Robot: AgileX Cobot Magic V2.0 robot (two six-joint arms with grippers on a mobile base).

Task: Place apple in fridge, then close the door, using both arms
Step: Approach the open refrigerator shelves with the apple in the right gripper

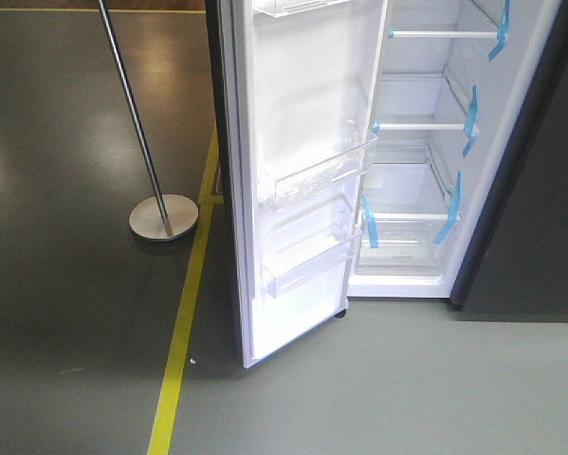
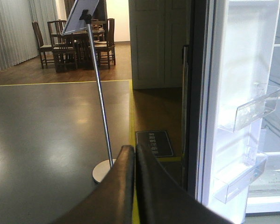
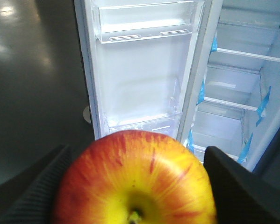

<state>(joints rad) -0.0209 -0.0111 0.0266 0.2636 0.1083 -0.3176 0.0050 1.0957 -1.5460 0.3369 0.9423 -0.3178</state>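
The right tool [image 3: 139,191] gripped the apple [image 3: 135,172], facing the open door [image 3: 140,79] and fridge [image 3: 233,74] shelves [image 3: 245,54]. The left tool [image 2: 135,161] was pinched closed, empty. A misaligned approach could knock the apple against a shelf lip.

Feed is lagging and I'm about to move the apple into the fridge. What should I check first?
1. Grasp: apple sits in right tool, ok.
2. Grip firmness: cannot tell.
3. Access: door swung wide open, ok.
4. Space: fridge shelves bare, ok.
5. Spare arm: left tool shut, holding nothing, ok.
6. Path: floor stand left of door, ok.
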